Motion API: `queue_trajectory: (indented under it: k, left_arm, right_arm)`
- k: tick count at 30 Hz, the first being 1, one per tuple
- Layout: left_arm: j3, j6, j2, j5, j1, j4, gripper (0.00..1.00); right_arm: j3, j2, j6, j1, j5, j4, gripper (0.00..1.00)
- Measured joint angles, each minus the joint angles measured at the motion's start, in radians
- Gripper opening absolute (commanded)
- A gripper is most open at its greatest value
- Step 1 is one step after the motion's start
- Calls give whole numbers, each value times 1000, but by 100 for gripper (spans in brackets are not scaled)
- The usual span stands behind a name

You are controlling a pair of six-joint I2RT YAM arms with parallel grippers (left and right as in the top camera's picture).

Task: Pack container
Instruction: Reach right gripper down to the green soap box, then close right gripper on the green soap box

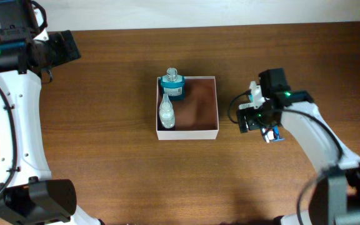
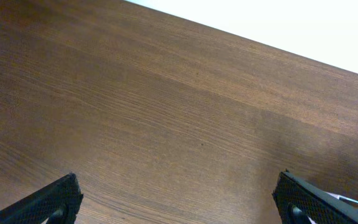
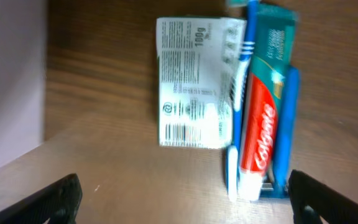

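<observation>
The container (image 1: 212,133), a square white-walled box with a brownish-pink inside, sits mid-table. A small teal bottle (image 1: 173,85) stands in its back left corner and a clear bottle (image 1: 166,113) lies along its left wall. My right gripper (image 1: 260,125) hovers open just right of the container, over a toothbrush and Colgate toothpaste pack (image 3: 257,99) lying on the table; a bit of it shows in the overhead view (image 1: 272,135). The container's white wall (image 3: 11,81) fills the left of the right wrist view. My left gripper (image 2: 179,202) is open and empty at the far left back.
The wooden table (image 1: 105,156) ends at a pale back edge (image 2: 260,25). A separate white printed box (image 3: 194,81) lies beside the toothpaste.
</observation>
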Motion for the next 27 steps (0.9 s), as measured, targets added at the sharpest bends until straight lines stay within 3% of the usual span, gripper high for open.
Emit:
queue_trajectory:
  k: [3,5,10,17,22,27]
  left_arm:
    - [0,0,0,0,0,2,100]
    - [0,0,0,0,0,1,100]
    - [0,0,0,0,0,1,100]
    - [0,0,0,0,0,1,100]
    - [0,0,0,0,0,1,100]
    - [0,0,0,0,0,1,100]
  right_arm:
    - [0,80,-20,0,0,62,100]
    - [0,110,-26,0,0,95,88]
    - [0,131,-34,0,-1,152,78]
    - [0,131,-35,0,-1,182,76]
    - [0,131,-34,0,-1,201,66]
    - [0,140,-35,0,-1,214,64]
